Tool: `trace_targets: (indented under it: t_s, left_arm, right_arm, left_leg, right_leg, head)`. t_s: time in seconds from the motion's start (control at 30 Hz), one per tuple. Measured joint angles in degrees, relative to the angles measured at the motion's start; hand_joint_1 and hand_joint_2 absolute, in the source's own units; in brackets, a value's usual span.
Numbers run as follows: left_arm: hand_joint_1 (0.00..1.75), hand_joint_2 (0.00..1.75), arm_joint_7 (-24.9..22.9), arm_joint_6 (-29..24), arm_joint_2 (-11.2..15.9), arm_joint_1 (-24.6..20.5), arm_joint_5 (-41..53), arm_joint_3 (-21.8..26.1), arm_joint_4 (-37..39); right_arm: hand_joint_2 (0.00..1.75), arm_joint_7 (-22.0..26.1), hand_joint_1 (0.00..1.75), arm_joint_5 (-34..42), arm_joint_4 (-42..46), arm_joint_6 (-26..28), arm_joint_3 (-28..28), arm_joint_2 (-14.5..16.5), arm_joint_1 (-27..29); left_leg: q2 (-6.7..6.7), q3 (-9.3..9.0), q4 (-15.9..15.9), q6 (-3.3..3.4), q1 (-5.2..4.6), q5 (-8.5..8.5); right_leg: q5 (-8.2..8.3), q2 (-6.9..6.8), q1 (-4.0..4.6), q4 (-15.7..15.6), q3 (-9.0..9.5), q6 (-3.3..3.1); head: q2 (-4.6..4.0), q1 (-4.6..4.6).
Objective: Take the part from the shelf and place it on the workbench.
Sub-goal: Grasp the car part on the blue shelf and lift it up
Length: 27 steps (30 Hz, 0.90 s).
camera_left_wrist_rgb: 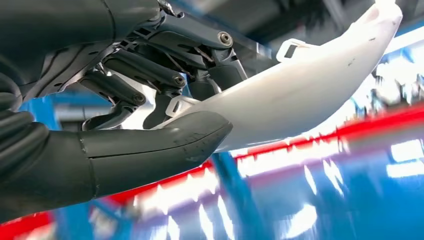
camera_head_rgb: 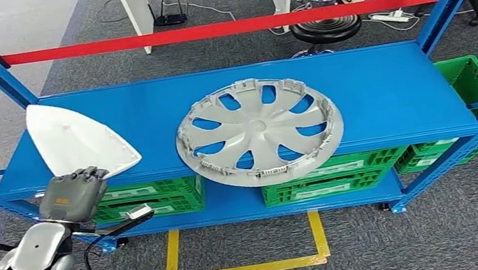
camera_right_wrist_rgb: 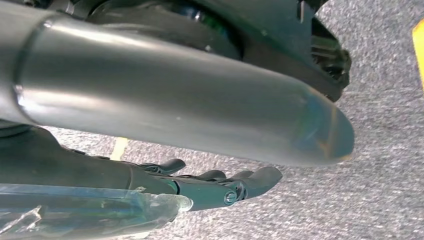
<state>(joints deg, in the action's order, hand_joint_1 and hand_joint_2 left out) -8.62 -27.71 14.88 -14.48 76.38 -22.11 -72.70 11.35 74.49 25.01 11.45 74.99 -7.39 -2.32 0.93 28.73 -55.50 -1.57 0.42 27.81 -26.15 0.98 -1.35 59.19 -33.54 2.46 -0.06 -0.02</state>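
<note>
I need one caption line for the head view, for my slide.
Left hand grips the white part at the blue shelf's front edge, beside a grey wheel cover.

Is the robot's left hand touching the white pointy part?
Touching. In the left wrist view the left hand has its thumb pressed under the white part and its dark fingers on the other side, pinching it.

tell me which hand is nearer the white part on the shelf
Left. The left hand grips the near edge of the white part, thumb beneath it. The right hand hangs over the grey floor, away from the shelf.
</note>
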Motion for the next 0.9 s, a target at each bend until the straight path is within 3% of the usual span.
trace_targets:
  t_s: [0.23, 0.5, 0.9]
  left_arm:
    - [1.71, 1.75, 0.25, 0.56, 1.32, -3.91, 6.40, -0.20, -10.26]
    - [1.59, 1.75, 0.58, 3.00, 1.25, -4.86, 8.13, -0.55, -18.95]
    - [1.59, 1.75, 1.00, 3.91, 0.25, -4.85, 8.12, -0.64, -23.18]
  right_arm:
    - [0.00, 0.34, 0.00, 0.00, -1.09, -1.85, -0.13, 0.67, -1.07]
    - [0.00, 1.32, 0.00, 0.00, -2.55, -2.90, -0.90, 1.69, -1.84]
    - [0.00, 1.69, 0.00, 0.00, -4.18, -3.17, -1.44, 2.64, -2.32]
  left_leg:
    - [0.00, 0.00, -0.01, 0.00, 0.00, 0.00]
    - [0.00, 0.00, -0.01, 0.00, 0.00, 0.00]
    - [0.00, 0.00, -0.02, 0.00, -0.01, 0.00]
  right_leg:
    - [0.04, 0.02, -0.01, 0.00, 0.00, 0.02]
    - [0.04, 0.02, -0.01, 0.00, -0.01, 0.02]
    - [0.04, 0.02, -0.01, -0.01, -0.01, 0.02]
  head:
    - [0.00, 0.00]
    - [0.01, 0.00]
    - [0.00, 0.00]
